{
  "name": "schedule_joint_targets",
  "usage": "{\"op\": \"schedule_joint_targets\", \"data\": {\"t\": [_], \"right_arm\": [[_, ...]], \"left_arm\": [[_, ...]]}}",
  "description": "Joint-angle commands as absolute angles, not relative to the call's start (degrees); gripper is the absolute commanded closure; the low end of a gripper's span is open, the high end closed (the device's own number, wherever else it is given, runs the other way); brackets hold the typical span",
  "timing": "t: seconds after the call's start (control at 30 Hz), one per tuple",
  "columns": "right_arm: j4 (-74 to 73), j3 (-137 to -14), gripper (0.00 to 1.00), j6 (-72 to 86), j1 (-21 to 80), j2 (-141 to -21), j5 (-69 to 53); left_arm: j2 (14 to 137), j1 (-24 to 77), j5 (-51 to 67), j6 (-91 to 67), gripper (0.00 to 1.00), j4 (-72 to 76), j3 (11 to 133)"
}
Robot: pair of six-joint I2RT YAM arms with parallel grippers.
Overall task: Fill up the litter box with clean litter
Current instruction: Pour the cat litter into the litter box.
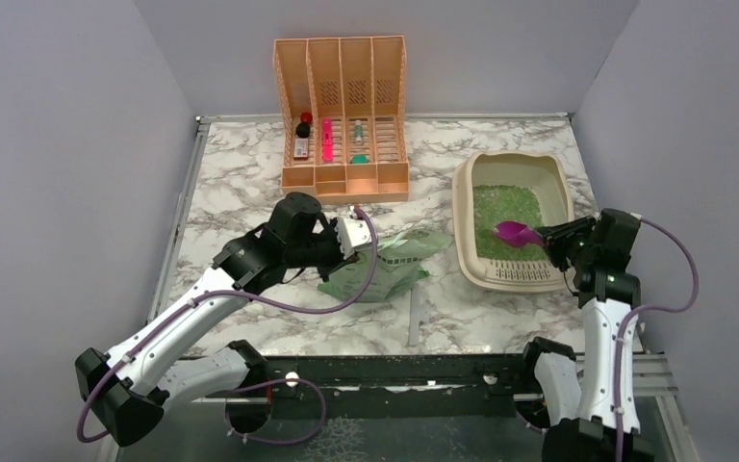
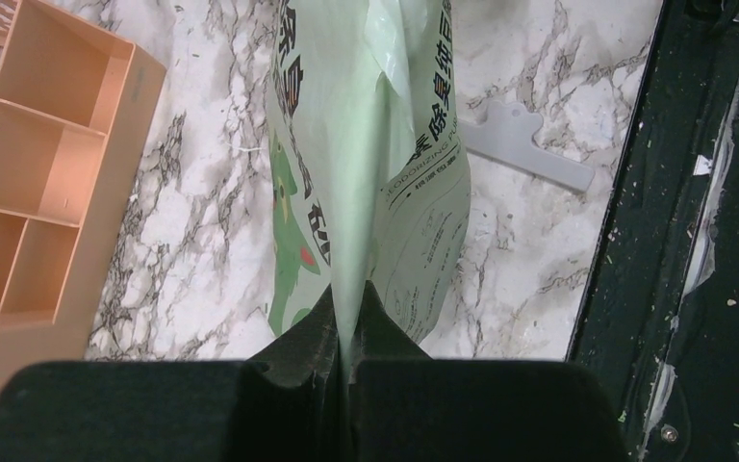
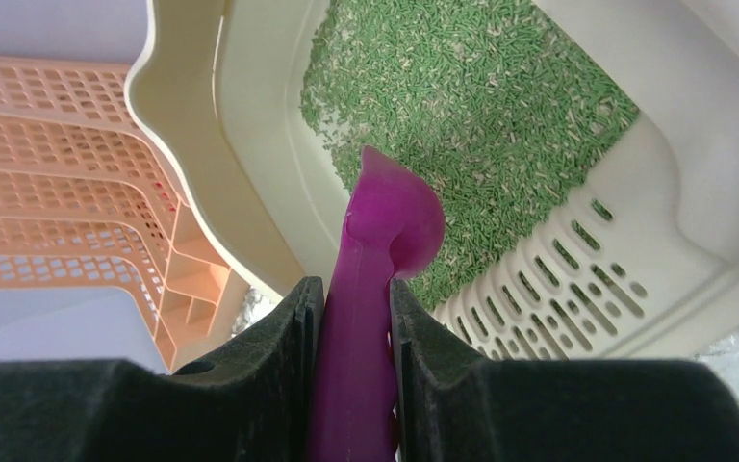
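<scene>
Spanning the space between grey walls [image 1: 58, 144], a white marbled desk [image 1: 241, 183] is carrying a beige rounded plastic litter box [image 1: 464, 231] near its right edge. Loose green litter granules [image 1: 505, 204] are being held inside. A purple plastic scoop [image 1: 515, 232] is being gripped above them by the right claw [image 1: 546, 234]; a pale green printed bag [image 1: 385, 265] is being pinched by the left claw [image 1: 358, 236].

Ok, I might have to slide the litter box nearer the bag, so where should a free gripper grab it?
Probably the litter box by its raised rim on the long side facing the bag, from above, one finger inside and one outside: the wall is thin and upright, and the right gripper holds the purple scoop at the grille end.
</scene>
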State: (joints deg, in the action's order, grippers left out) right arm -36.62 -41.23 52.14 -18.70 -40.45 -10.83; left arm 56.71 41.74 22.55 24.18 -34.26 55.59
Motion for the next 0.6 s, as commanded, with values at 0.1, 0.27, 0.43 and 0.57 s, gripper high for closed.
{"op": "schedule_joint_targets", "data": {"t": [0.1,0.27,0.43,0.57], "right_arm": [[-25.37,-46.25,0.99,45.93,-18.38,-49.22,-16.77],[-20.69,-49.37,0.99,44.58,-18.39,-56.69,-18.36],[-20.11,-53.99,0.99,40.46,-18.28,-63.13,-19.03],[-23.78,-59.36,0.99,33.76,-17.43,-68.21,-21.48]], "left_arm": [[58.37,41.80,23.53,23.25,1.00,-30.22,59.08],[59.39,41.76,22.50,22.65,1.00,-30.24,59.58],[60.38,41.78,20.37,21.80,1.00,-30.27,60.03],[61.21,41.77,19.08,20.60,1.00,-30.24,60.74]]}}
